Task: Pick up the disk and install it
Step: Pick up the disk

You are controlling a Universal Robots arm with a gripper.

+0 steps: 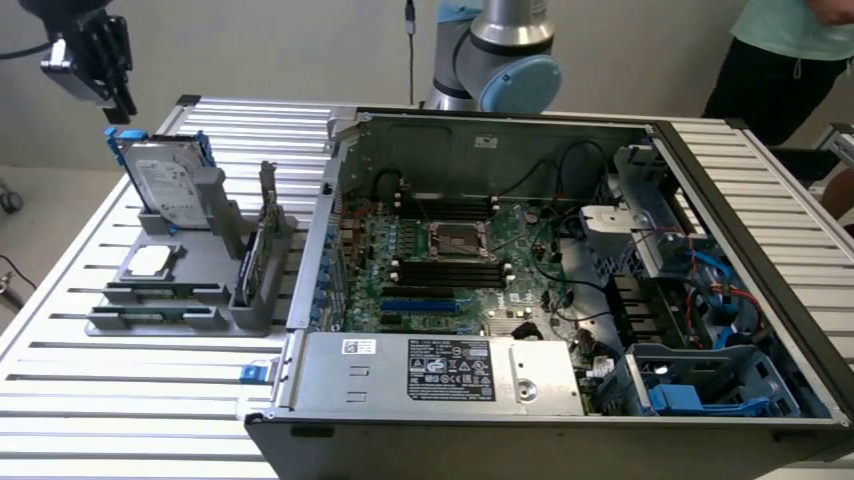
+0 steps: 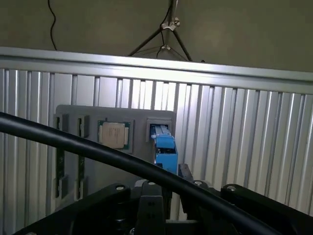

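Note:
The disk [image 1: 170, 182], a silver-grey drive with a white label in a blue carrier, stands upright in the grey holder [image 1: 174, 312] on the slatted table, at the exterior view's left. My black gripper [image 1: 118, 100] hangs above the disk's upper edge, a short gap away and touching nothing. In the wrist view the carrier's blue edge [image 2: 164, 147] sticks up out of its slot in the holder [image 2: 73, 122], just beyond the gripper body [image 2: 166, 188].
An open computer case [image 1: 534, 260] lies to the exterior view's right of the holder, with blue drive bays [image 1: 694, 392] at its near right corner. The holder also carries a square processor chip [image 1: 150, 260] and a dark card on edge [image 1: 267, 235]. A person [image 1: 787, 60] stands at the back right. A black cable [image 2: 73, 142] crosses the wrist view.

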